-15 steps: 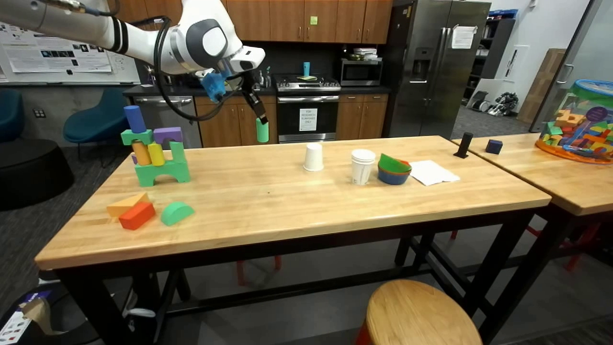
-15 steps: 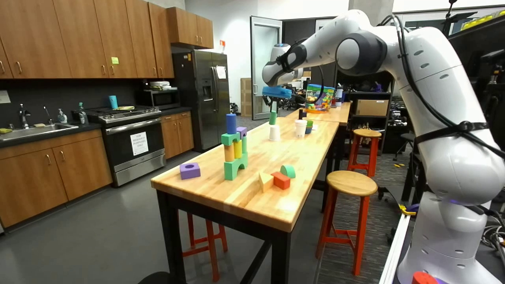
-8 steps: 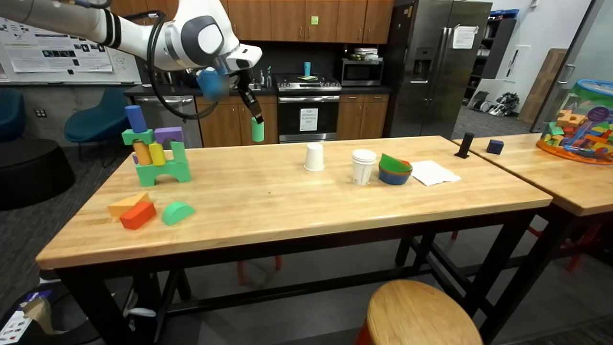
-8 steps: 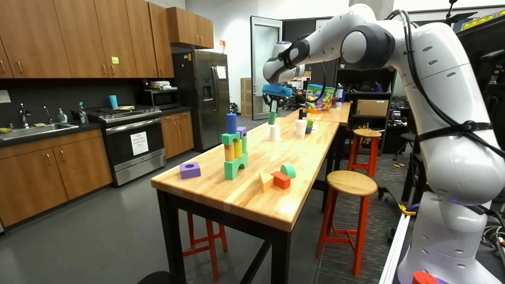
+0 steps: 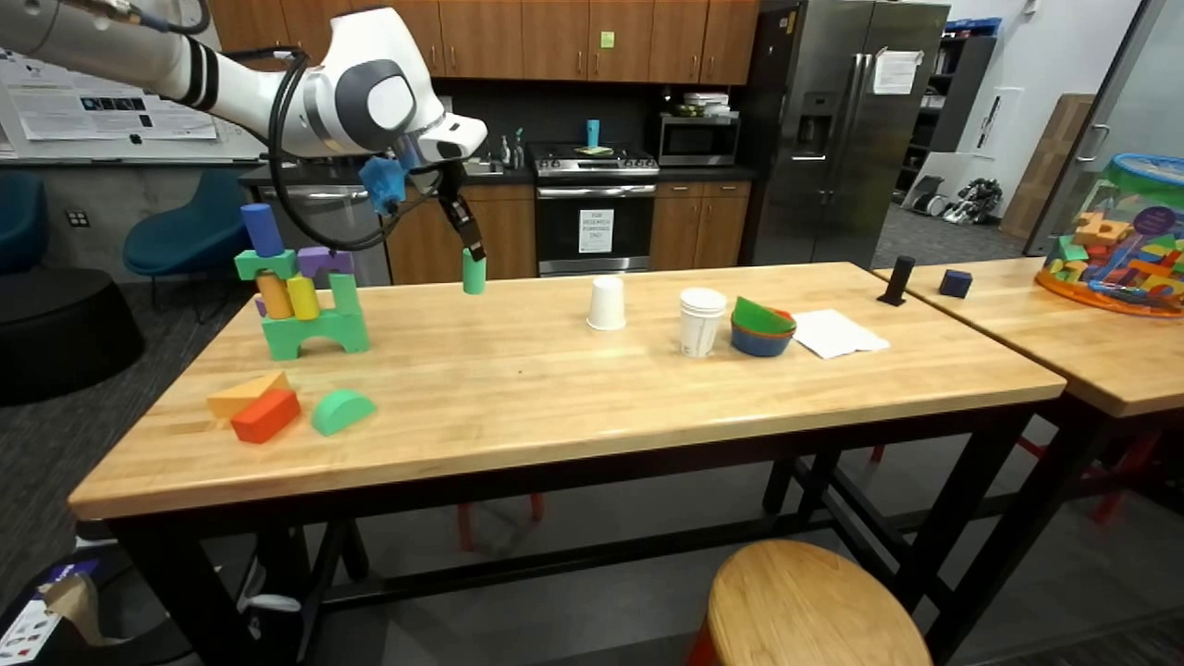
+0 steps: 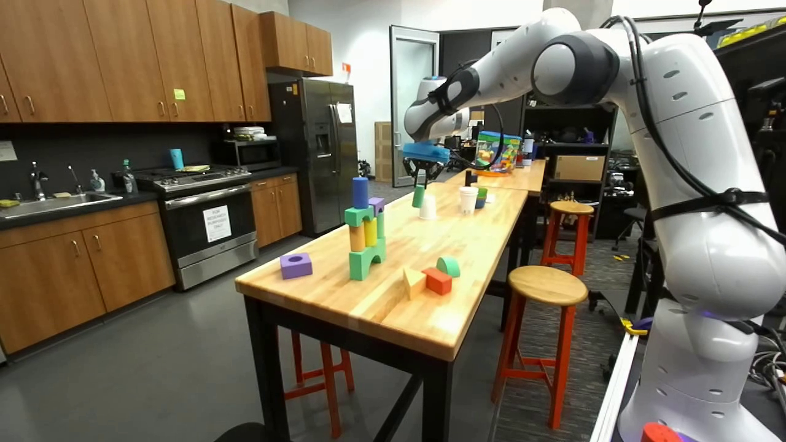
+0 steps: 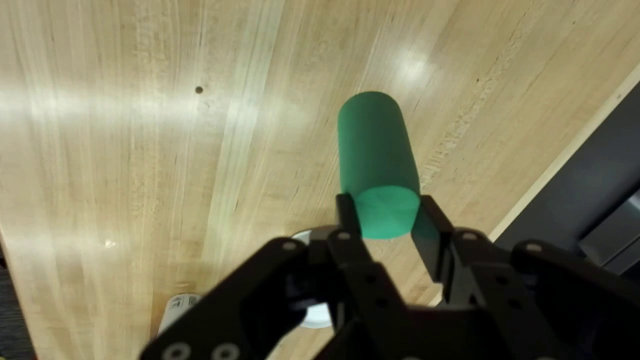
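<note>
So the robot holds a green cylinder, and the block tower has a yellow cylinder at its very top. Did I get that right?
Not quite: the block tower has a blue cylinder at its very top, as both exterior views show; the yellow block sits lower. The end effector does hold a green cylinder.

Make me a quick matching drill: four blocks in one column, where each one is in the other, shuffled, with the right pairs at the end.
Blocks
1. green cylinder
2. purple block with a round hole
3. blue cylinder
4. red block

Places
A. at the top of the block tower
B. on the table, beside the triangular block
C. held in the gripper
D. on the table, apart from the other blocks

Pairs: 1-C; 2-D; 3-A; 4-B
</note>
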`<control>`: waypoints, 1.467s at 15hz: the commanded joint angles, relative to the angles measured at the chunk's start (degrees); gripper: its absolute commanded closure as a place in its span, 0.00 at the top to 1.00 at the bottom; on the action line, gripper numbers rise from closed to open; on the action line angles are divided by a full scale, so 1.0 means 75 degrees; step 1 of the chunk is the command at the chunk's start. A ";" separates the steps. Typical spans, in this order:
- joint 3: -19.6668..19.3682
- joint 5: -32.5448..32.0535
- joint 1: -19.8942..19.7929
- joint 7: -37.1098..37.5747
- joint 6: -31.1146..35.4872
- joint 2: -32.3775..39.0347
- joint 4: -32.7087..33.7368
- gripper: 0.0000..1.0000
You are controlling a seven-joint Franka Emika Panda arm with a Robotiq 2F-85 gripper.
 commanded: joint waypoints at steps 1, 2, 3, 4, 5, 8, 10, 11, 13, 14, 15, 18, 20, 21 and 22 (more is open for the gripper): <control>0.0122 -0.0308 0.0306 0.0346 0.0260 -0.0820 -0.1094 0.08; 0.0126 -0.0465 0.0390 0.0420 0.0321 -0.0943 -0.1255 0.08; 0.0125 -0.0638 0.0464 0.0456 0.0373 -0.1103 -0.1403 0.08; 0.0111 -0.0879 0.0542 0.0559 0.0447 -0.1223 -0.1514 0.08; 0.0175 -0.0963 0.0541 0.0459 0.0384 -0.1357 -0.1567 0.08; 0.0416 -0.1046 0.0541 0.0162 0.0108 -0.1746 -0.1722 0.08; 0.0598 -0.1015 0.0524 -0.0034 -0.0084 -0.1975 -0.1753 0.08; 0.0680 -0.1024 0.0531 -0.0106 -0.0155 -0.2082 -0.1753 0.08; 0.0831 -0.1161 0.0572 -0.0082 -0.0265 -0.2183 -0.1682 0.08; 0.0914 -0.1215 0.0577 -0.0078 -0.0349 -0.2209 -0.1615 0.08; 0.0989 -0.1269 0.0576 -0.0052 -0.0420 -0.2209 -0.1540 0.08; 0.1160 -0.1270 0.0546 -0.0052 -0.0623 -0.2102 -0.1324 0.08; 0.1248 -0.0946 0.0459 -0.0398 -0.0505 -0.2120 -0.1395 0.08; 0.1217 -0.1090 0.0483 -0.0105 -0.0435 -0.2054 -0.1393 0.33; 0.1227 -0.1064 0.0483 -0.0184 -0.0435 -0.2052 -0.1394 0.33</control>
